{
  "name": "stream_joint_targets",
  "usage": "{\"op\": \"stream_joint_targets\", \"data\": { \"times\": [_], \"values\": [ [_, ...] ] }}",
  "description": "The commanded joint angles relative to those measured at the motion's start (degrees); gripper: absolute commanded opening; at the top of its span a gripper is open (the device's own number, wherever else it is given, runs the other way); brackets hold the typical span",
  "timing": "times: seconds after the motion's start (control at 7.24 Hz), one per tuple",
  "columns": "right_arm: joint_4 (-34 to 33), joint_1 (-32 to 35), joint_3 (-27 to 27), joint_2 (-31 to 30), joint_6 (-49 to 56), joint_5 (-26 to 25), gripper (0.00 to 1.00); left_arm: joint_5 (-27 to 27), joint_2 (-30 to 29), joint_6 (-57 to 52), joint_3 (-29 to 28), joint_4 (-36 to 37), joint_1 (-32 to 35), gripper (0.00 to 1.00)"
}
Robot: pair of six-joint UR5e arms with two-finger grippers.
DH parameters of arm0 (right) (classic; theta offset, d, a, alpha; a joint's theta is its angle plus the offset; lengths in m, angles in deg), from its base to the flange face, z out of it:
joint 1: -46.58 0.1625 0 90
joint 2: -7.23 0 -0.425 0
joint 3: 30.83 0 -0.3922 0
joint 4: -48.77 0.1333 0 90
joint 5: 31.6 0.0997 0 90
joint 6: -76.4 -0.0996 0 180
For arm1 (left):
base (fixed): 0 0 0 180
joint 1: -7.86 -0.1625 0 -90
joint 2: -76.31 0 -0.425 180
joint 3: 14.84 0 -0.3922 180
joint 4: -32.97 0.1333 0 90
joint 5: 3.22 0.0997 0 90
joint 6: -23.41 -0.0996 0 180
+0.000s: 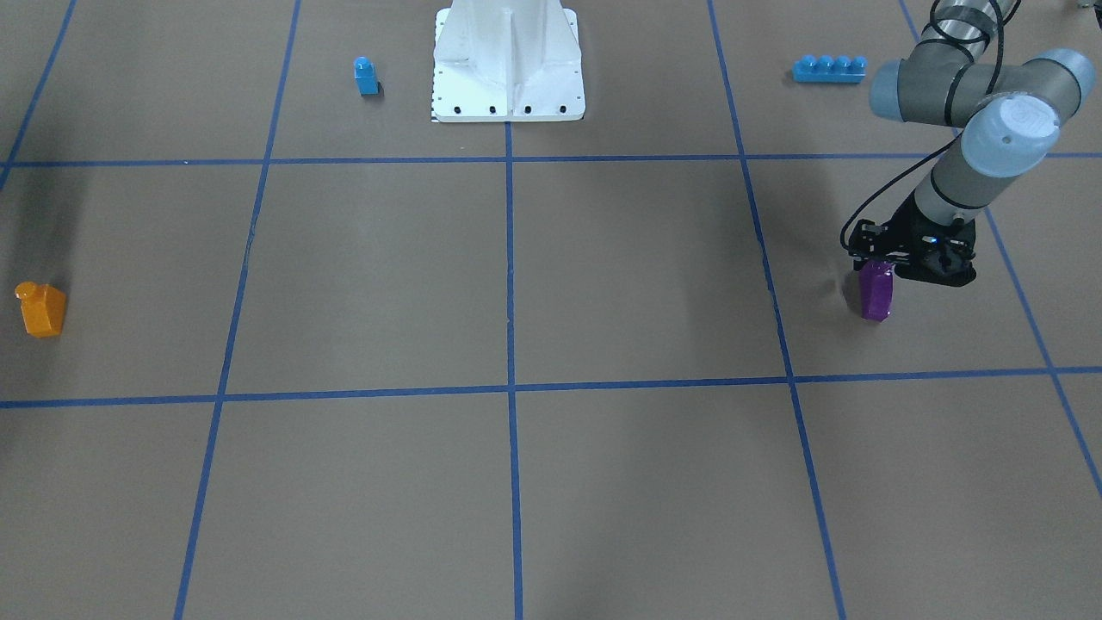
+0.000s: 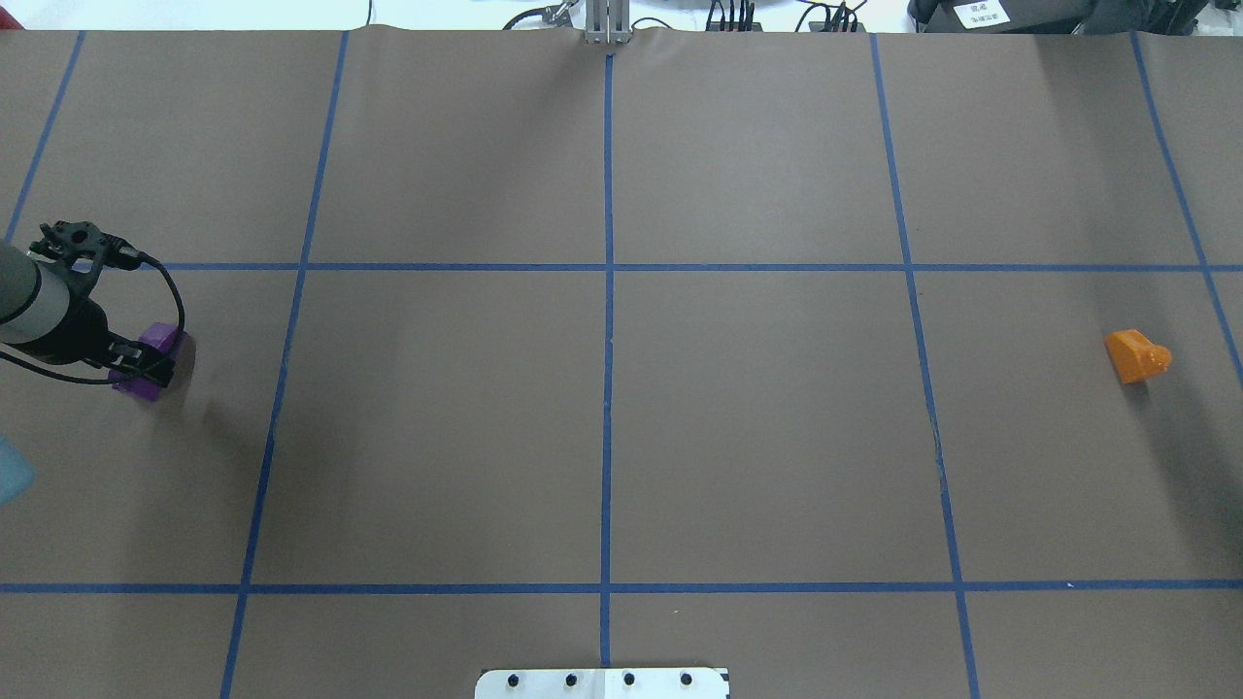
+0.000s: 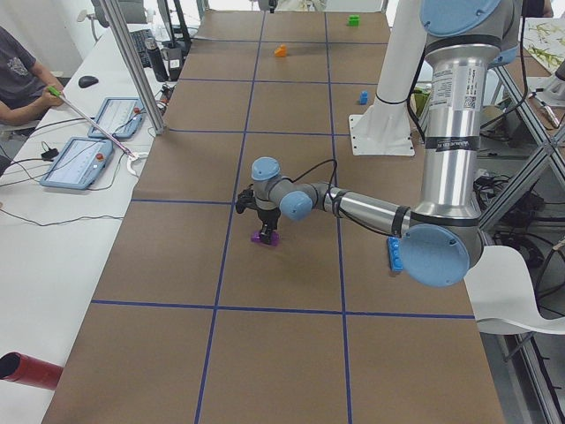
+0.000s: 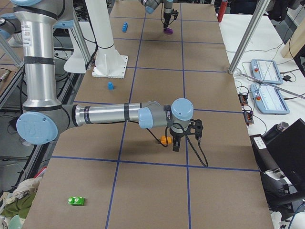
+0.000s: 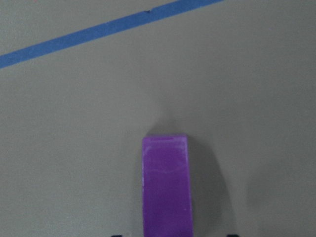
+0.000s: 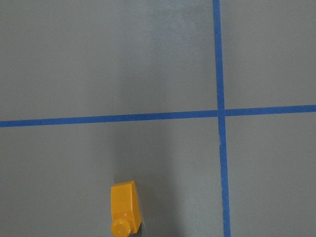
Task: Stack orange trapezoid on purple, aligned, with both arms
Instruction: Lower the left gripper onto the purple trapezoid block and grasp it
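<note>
Two small bricks make up this task, and they lie well apart on the brown paper-covered table (image 1: 637,284).

Front-facing view: the glossy purple wedge-shaped plastic brick (image 1: 876,294) stands right of centre, under the black two-finger left gripper (image 1: 885,260). The glossy orange sloped plastic brick (image 1: 41,312) sits alone at the left edge.

Overhead view: the purple brick is at far left beneath that gripper and the orange brick at far right. A white label (image 2: 981,14) at the top right is too small to read.

Left side view: the near arm reaches low over the purple brick. The print on its silver tube (image 3: 465,84) is illegible.

Right side view: the black two-finger right gripper (image 4: 175,144) hangs well above the orange brick. It is spread wide.

Left wrist view: the purple brick is at bottom centre. The jaws stand wide on either side, clear of both flanks, gripping nothing.

Right wrist view: the orange brick is at lower left of centre, its stud toward the bottom edge. No fingers show.

Both bricks look light, rigid and slick. They are probably best pinched low across the flat parallel sides, not on the slope or the stud. Neither shows a brand mark.
</note>
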Motion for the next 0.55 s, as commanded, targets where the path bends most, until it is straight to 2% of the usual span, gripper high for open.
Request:
{"op": "stream_joint_targets", "data": {
  "times": [0.0,0.14,0.41],
  "values": [
    [0.00,-0.01,0.00,0.16,0.09,0.00,1.00,-0.03,-0.09,-0.07,-0.62,-0.07,-0.18,0.68],
    [0.00,-0.09,-0.09,0.16,0.09,0.00,1.00,-0.03,-0.18,0.11,-0.62,0.02,-1.40,0.59],
    [0.00,-0.09,0.00,0.24,0.00,0.00,1.00,-0.03,-0.54,0.72,0.08,0.19,-1.76,0.00]
  ]
}}
